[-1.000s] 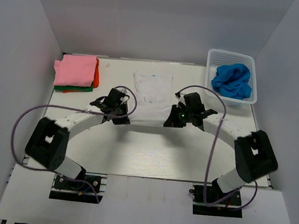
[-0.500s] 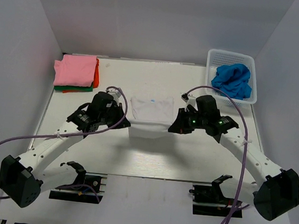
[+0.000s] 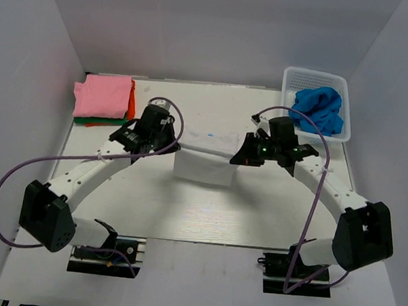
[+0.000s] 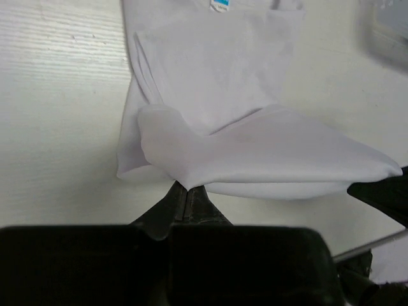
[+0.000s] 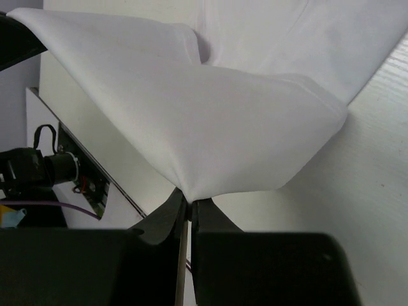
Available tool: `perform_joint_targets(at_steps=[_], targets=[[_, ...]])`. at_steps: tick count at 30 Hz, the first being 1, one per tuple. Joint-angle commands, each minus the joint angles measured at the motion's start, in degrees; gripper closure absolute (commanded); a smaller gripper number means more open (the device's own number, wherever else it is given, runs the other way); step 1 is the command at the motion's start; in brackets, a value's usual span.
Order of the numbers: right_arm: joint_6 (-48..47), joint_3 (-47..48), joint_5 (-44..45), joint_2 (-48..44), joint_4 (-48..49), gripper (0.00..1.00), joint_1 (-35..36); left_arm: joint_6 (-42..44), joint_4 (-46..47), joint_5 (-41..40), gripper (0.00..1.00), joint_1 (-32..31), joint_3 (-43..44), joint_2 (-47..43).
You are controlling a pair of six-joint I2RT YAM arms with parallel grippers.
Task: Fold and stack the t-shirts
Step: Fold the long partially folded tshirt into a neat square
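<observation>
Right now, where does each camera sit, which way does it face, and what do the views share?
Top external: fixed above and behind the arm bases, looking down on the white table; both arms, the left gripper and the right gripper show.
Left wrist: on the left arm, looking past its own shut jaws at the plain white cloth t-shirt and its blue neck label.
Right wrist: on the right arm, looking past its own shut jaws at the lifted cloth.
Shared: all three show that white t-shirt, pinched by both grippers.
</observation>
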Motion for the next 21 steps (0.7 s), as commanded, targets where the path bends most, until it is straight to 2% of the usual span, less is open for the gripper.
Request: perform_joint_targets(at_steps=[1, 11, 21], targets=[[0.77, 2.4, -5.31, 2.37, 6.65, 1.0, -2.84, -0.37, -0.47, -7.26, 1.0, 0.95, 5.09, 3.23], [2.53, 10.29, -18.68, 20.03, 11.22, 1.0, -9.34, 0.16, -1.17, -12.98, 1.0, 3.41, 19.5, 20.98], [2.0, 22.67, -9.01, 32.78, 10.88, 1.0, -12.68, 2.61, 3.21, -11.93, 1.0, 6.57, 31.37, 37.58]])
